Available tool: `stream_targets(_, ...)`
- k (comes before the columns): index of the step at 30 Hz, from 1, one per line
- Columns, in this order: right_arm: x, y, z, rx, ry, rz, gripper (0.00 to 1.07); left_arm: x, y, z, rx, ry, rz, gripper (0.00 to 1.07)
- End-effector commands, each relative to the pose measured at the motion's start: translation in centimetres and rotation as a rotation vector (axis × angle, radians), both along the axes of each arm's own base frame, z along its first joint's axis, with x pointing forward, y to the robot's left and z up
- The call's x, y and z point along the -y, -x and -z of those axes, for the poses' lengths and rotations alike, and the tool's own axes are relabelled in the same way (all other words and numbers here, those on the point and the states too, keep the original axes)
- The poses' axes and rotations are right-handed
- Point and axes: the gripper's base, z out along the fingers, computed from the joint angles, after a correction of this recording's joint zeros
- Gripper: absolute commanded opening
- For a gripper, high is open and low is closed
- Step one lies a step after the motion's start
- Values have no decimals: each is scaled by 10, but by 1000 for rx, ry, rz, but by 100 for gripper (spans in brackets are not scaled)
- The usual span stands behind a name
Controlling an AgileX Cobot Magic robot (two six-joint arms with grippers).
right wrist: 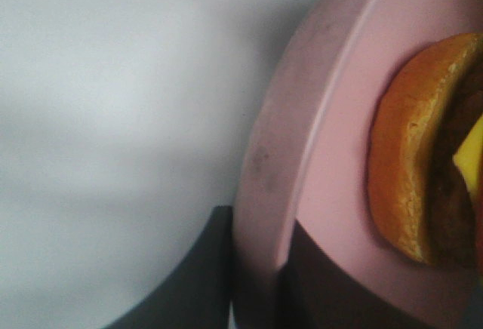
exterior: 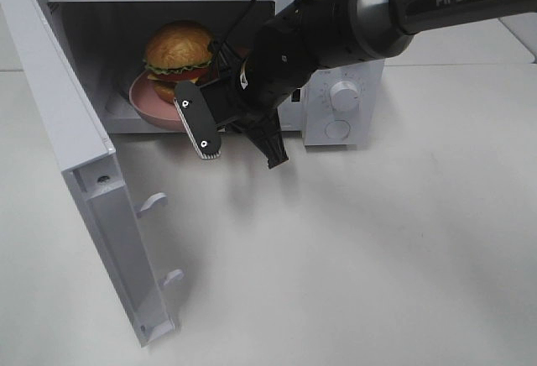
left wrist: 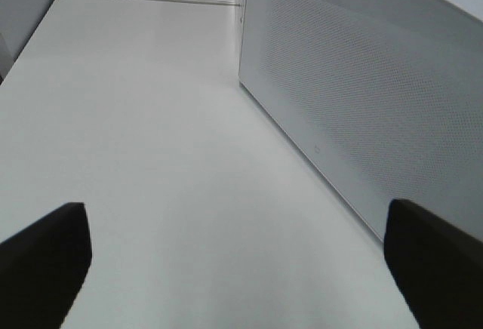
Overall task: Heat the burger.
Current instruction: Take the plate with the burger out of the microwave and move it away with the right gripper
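The burger [exterior: 178, 51] sits on a round pink plate [exterior: 151, 104] inside the open microwave [exterior: 336, 127]. My right arm [exterior: 336, 22] reaches in from the upper right, and its wrist camera bar hides the fingertips in the high view. In the right wrist view the plate's rim [right wrist: 302, 133] runs between the two dark fingers of my right gripper [right wrist: 256, 276], which is shut on it, with the burger's bottom bun [right wrist: 400, 170] close by. My left gripper [left wrist: 241, 269] is open over bare table, nothing between its fingers [left wrist: 45, 261].
The microwave door [exterior: 75, 156] is swung wide open to the left, with its latch hooks pointing out over the table. Two knobs [exterior: 342, 97] are on the front panel at the right. A white dotted panel [left wrist: 362, 95] stands beside the left gripper.
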Motion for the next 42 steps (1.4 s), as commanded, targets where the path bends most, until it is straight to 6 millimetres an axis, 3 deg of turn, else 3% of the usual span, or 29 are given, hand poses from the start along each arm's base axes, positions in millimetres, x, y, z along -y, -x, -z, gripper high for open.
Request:
stream_targets(1, -2, 3, -19, 75, -38, -42, 0, 1, 0, 0, 14, 6, 1, 98)
stream_targets(11, 8, 35, -26, 122, -48, -128, 0, 1, 0, 0, 14, 6, 1, 98)
stream_targets(25, 24, 63, -36, 124, -71, -147, 0, 1, 0, 0, 14, 6, 1, 98)
stream_targets(42, 64, 110, -50, 108, -61, -148, 0, 1, 0, 0, 14, 6, 1, 98)
